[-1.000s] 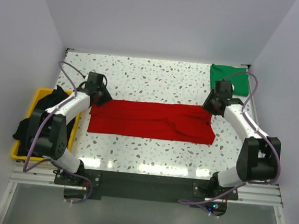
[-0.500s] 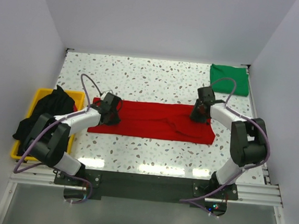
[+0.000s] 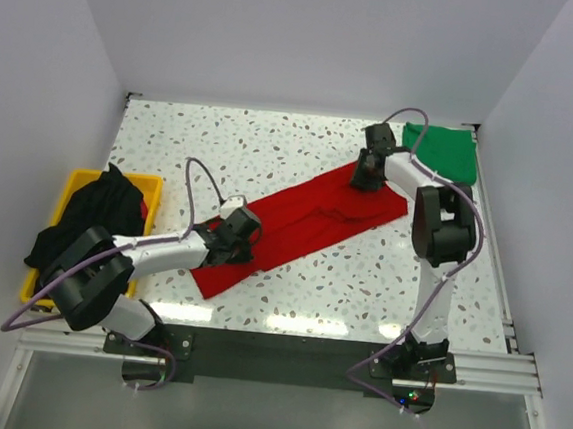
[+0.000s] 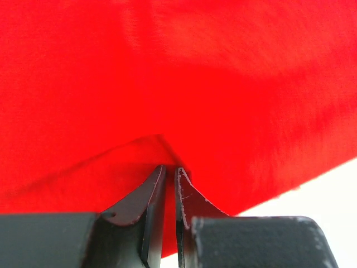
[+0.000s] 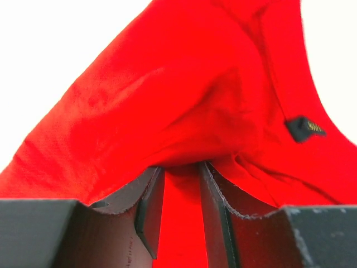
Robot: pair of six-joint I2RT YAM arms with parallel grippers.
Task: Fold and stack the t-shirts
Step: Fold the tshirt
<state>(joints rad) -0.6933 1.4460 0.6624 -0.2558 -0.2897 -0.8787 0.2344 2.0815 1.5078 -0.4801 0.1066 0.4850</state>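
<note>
The red t-shirt point(image 3: 306, 221) lies in a long slanted band across the speckled desk point(image 3: 273, 143), its near end low on the left and its far end up by the right corner. The left claw point(image 4: 170, 170) has its fingers almost pressed together on a thin ridge of red cloth near the lower end. The right claw point(image 5: 179, 167), its fingers part open, presses on the same shirt at the upper end, close to a small black label point(image 5: 305, 127)

Judged from this, a weak point is the left hold: only a slim fold sits between the fingers, so a pull along the band could let it slide out and drop that end in a heap. If the two arms draw apart unevenly, the cloth may twist or bunch in the middle, where creases already show, and any fold made on top would come out crooked. The right arm works just beside the green t-shirt point(image 3: 444, 153), folded at the far right corner; a wide swing, or its trailing cable, could nudge that neat square out of shape. The near end of the red band also lies close to the front edge of the desk and could slip over it

Counted: two t-shirts on the desk, one red and one green, with black and some red cloth heaped in a single yellow bin point(image 3: 149, 184) at the left; two arms, two claws
</note>
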